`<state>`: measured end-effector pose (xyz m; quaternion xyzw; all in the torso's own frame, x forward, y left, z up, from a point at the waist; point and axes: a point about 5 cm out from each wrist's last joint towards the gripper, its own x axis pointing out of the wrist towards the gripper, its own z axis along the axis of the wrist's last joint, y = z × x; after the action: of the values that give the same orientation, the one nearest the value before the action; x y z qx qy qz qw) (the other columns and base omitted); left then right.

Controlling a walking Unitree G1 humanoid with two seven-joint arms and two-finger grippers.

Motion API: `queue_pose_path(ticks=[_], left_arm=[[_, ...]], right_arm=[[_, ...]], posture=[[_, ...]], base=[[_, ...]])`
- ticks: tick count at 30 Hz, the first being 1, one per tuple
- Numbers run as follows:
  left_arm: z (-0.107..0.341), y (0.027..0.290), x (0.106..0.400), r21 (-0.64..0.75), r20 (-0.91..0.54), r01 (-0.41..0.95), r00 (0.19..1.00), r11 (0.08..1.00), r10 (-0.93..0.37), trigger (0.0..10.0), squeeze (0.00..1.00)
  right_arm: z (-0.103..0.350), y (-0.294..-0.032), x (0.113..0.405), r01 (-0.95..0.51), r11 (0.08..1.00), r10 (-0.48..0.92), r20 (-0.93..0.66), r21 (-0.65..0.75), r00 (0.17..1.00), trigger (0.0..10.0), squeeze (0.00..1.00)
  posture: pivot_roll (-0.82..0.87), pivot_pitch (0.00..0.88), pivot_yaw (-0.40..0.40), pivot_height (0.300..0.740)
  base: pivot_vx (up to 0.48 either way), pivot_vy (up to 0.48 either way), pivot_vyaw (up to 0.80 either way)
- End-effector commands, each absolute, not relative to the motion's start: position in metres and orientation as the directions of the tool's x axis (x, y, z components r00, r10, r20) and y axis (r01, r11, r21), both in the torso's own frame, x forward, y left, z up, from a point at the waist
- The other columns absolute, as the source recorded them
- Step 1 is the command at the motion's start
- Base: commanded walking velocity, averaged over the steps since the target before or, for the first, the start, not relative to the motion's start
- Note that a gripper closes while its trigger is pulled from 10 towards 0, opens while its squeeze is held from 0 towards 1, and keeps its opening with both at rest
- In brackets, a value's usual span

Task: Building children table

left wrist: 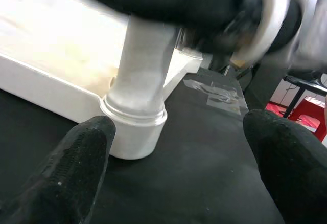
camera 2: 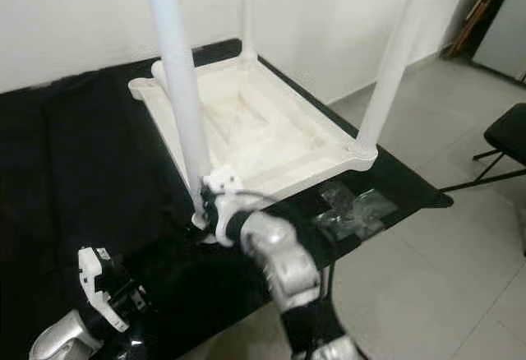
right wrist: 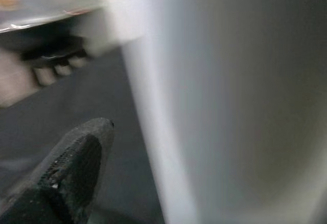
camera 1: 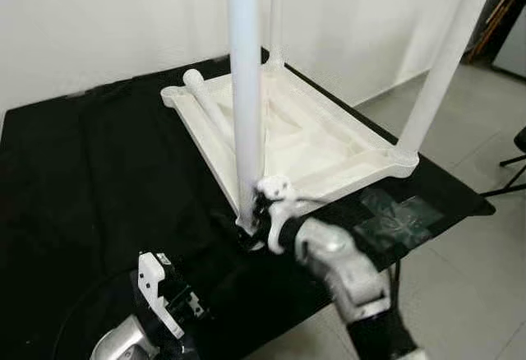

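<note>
Tabletop: we saw the white children's tabletop (camera 1: pixel 312 142) lying upside down on the counter (camera 1: pixel 90 187), which was draped in black cloth.
Legs: three white legs stood upright in its corner sockets: near leg (camera 1: pixel 245 89), right leg (camera 1: pixel 448 56), far leg (camera 1: pixel 275 15). A fourth leg (camera 1: pixel 205 101) lay loose inside the tray, along its left rim.
Right end effector: we found the right end effector (camera 1: pixel 261 212) at the base of the near leg, just above the socket, fingers open beside it (wrist view was mostly white tube, w/ one black finger (right wrist: pixel 76 168) beside it, blurred).
Left end effector: the left end effector (left wrist: pixel 173 168) sat low near the counter's front edge, released, fingers spread wide and apart from the near leg's socket (left wrist: pixel 134 132), which it faced. Nothing was between them.
Plastic bag: a clear bag (camera 1: pixel 399 216) lay flat on the cloth, just right of the near corner; contents too small for us to tell.
Surroundings: white wall behind, grey tiled floor (camera 1: pixel 485 130) to the right, w/ part of a dark chair (camera 2: pixel 505 134) at the edge.
</note>
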<state>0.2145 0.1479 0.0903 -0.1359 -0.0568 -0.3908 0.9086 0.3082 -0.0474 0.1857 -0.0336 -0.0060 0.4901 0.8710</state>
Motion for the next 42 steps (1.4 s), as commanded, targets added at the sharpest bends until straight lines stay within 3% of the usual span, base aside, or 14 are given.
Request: queue_pose_path(ticks=[1, 5, 11, 12, 13, 22, 28, 30, 33, 34, 35, 36, 40, 42], left_arm=[[0.086, 0.149, 0.213, -0.211, 0.194, 0.717, 0.697, 0.664, -0.691, 10.0, 0.0], [0.086, 0.148, 0.214, -0.207, 0.197, 0.714, 0.7, 0.669, -0.686, 10.0, 0.0], [0.086, 0.148, 0.214, -0.205, 0.198, 0.713, 0.701, 0.67, -0.686, 10.0, 0.0], [0.086, 0.148, 0.214, -0.205, 0.198, 0.713, 0.701, 0.67, -0.686, 10.0, 0.0], [0.086, 0.149, 0.214, -0.203, 0.197, 0.713, 0.701, 0.671, -0.686, 10.0, 0.0], [0.086, 0.148, 0.212, -0.197, 0.195, 0.712, 0.702, 0.674, -0.685, 10.0, 0.0], [0.085, 0.148, 0.21, -0.202, 0.193, 0.715, 0.699, 0.669, -0.689, 10.0, 0.0], [0.085, 0.149, 0.209, -0.204, 0.192, 0.716, 0.698, 0.668, -0.69, 10.0, 0.0], [0.085, 0.15, 0.208, -0.205, 0.192, 0.716, 0.698, 0.668, -0.69, 10.0, 0.0], [0.085, 0.15, 0.208, -0.206, 0.191, 0.716, 0.698, 0.667, -0.69, 10.0, 0.0], [0.085, 0.15, 0.208, -0.206, 0.191, 0.716, 0.698, 0.667, -0.69, 10.0, 0.0], [0.085, 0.15, 0.209, -0.209, 0.19, 0.717, 0.696, 0.665, -0.692, 10.0, 0.0], [0.085, 0.15, 0.211, -0.209, 0.186, 0.724, 0.689, 0.657, -0.701, 10.0, 0.0], [0.085, 0.15, 0.211, -0.212, 0.184, 0.728, 0.685, 0.652, -0.705, 10.0, 0.0]], right_arm=[[0.187, -0.054, 0.309, -0.895, 0.436, 0.897, -0.032, -0.096, 0.44, 10.0, 0.0], [0.193, -0.078, 0.321, -0.933, 0.31, 0.936, -0.111, -0.184, 0.333, 10.0, 0.0], [0.193, -0.09, 0.335, -0.935, 0.294, 0.932, -0.157, -0.199, 0.327, 10.0, 0.0], [0.195, -0.094, 0.343, -0.93, 0.31, 0.926, -0.158, -0.198, 0.343, 7.7, 0.0], [0.197, -0.097, 0.349, -0.924, 0.327, 0.919, -0.161, -0.198, 0.359, 0.0, 0.0], [0.193, -0.105, 0.355, -0.94, 0.295, 0.93, -0.174, -0.171, 0.323, 0.0, 0.0], [0.183, -0.118, 0.353, -0.924, 0.341, 0.914, -0.169, -0.172, 0.368, 0.0, 0.0], [0.169, -0.123, 0.345, -0.859, 0.491, 0.849, -0.14, -0.146, 0.51, 0.0, 0.0], [0.163, -0.125, 0.341, -0.817, 0.562, 0.809, -0.123, -0.128, 0.576, 0.0, 0.0], [0.15, -0.123, 0.337, -0.65, 0.755, 0.645, -0.075, -0.088, 0.76, 0.0, 0.0], [0.15, -0.123, 0.337, -0.65, 0.755, 0.645, -0.075, -0.088, 0.76, 0.0, 0.0], [0.115, -0.113, 0.309, -0.513, 0.856, 0.503, -0.13, -0.063, 0.855, 0.0, 0.0], [0.083, -0.099, 0.27, -0.369, 0.928, 0.352, -0.217, -0.045, 0.911, 0.0, 0.0], [0.082, -0.094, 0.266, -0.39, 0.92, 0.372, -0.228, -0.038, 0.9, 0.0, 0.0]], posture=[[-0.02, 0.092, -0.01, 0.74], [-0.01, 0.087, -0.014, 0.74], [-0.01, 0.085, -0.017, 0.74], [-0.01, 0.085, -0.017, 0.74], [-0.01, 0.085, -0.017, 0.74], [-0.01, 0.088, -0.019, 0.74], [-0.03, 0.094, -0.019, 0.74], [-0.04, 0.097, -0.028, 0.74], [-0.04, 0.098, -0.031, 0.74], [-0.04, 0.1, -0.029, 0.74], [-0.04, 0.1, -0.029, 0.74], [-0.04, 0.104, -0.017, 0.74], [-0.06, 0.106, 0.007, 0.74], [-0.07, 0.106, 0.008, 0.74]], base=[[0.0, 0.0, 0.0], [0.0, 0.0, 0.0], [0.0, 0.0, 0.0], [0.0, 0.0, 0.0], [0.0, 0.0, 0.0], [0.0, 0.0, 0.0], [0.0, 0.0, 0.0], [0.0, 0.0, 0.0], [0.0, 0.0, 0.0], [0.0, 0.0, 0.0], [0.0, 0.0, 0.0], [0.0, 0.0, 0.0], [0.0, 0.0, 0.0], [0.0, 0.0, 0.0]])
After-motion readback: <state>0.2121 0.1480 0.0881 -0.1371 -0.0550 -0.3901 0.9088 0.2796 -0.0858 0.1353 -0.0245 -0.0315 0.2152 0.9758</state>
